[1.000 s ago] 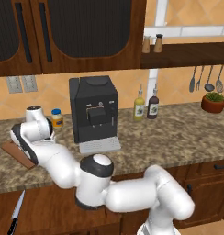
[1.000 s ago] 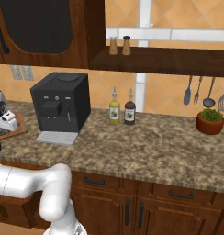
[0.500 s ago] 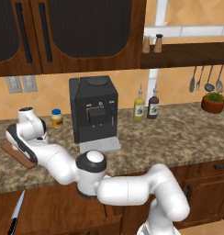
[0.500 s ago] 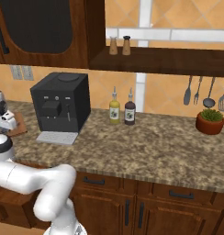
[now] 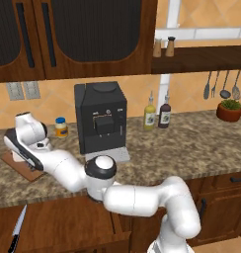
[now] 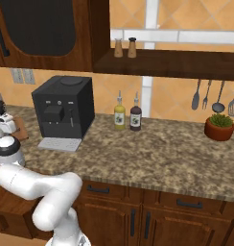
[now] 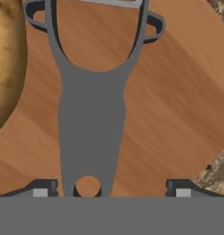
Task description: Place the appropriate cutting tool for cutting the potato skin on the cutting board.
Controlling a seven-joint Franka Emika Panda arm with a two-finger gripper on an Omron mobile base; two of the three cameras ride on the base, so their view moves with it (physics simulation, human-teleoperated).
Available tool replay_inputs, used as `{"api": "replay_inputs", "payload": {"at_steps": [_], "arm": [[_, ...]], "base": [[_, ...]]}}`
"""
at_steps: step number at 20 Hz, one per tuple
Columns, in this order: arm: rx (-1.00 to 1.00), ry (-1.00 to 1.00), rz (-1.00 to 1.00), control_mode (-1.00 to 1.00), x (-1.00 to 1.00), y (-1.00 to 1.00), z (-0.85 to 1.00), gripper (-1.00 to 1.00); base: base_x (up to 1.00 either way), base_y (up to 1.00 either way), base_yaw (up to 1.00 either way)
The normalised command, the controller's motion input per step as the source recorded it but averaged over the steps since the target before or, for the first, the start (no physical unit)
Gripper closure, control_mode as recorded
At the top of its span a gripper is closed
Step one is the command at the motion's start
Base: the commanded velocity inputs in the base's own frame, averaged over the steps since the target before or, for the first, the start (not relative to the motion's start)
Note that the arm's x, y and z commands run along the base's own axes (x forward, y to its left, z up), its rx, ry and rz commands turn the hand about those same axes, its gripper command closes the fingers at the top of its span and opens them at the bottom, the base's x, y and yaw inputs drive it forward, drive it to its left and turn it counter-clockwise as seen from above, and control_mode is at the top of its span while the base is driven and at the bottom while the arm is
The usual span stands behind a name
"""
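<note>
The grey peeler (image 7: pixel 91 114) lies flat on the reddish-brown cutting board (image 7: pixel 169 92), its looped Y-head pointing away from the hand. My gripper (image 7: pixel 111 190) hovers close above its handle end and is open, the fingertips (image 7: pixel 40 192) spread wide to either side, apart from the handle. The tan potato (image 7: pixel 6 64) rests on the board just left of the peeler's head. In the left base view the hand (image 5: pixel 17 156) is low over the cutting board (image 5: pixel 23 170) at the counter's far left. In the right base view the hand (image 6: pixel 4 126) sits over the board (image 6: pixel 20 134).
A long black-handled knife (image 5: pixel 16 232) shows at the lower left, below the counter edge. A black coffee machine (image 5: pixel 100 118) stands right of the board, a small jar (image 5: pixel 61 127) behind it, two bottles (image 5: pixel 157 114) further right, a potted plant (image 6: pixel 219 127) at the far right.
The arm's elbow has risen a little. The hand has stayed low over the cutting board, drifting slightly left.
</note>
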Motion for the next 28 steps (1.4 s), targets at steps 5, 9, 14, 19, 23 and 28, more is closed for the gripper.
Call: {"api": "replay_inputs", "payload": {"at_steps": [5,9,14,19,23,28], "arm": [[0.01,-0.09,0.00,-1.00,-0.83,-0.83,0.08,-1.00],[0.03,-0.19,0.00,-1.00,-1.00,-0.94,0.00,-1.00],[0.10,-0.27,0.00,-1.00,-1.00,-0.81,0.08,-1.00],[0.17,-0.23,0.00,-1.00,-1.00,-0.93,0.48,-1.00],[0.18,-0.16,0.00,-1.00,-1.00,-0.94,0.55,-1.00],[0.23,-0.18,0.01,-1.00,-1.00,-0.95,0.63,-1.00]], "base": [[0.00,0.00,0.00],[0.00,0.00,0.00],[0.00,0.00,0.00],[0.00,0.00,0.00],[0.00,0.00,0.00],[0.00,0.00,0.00]]}}
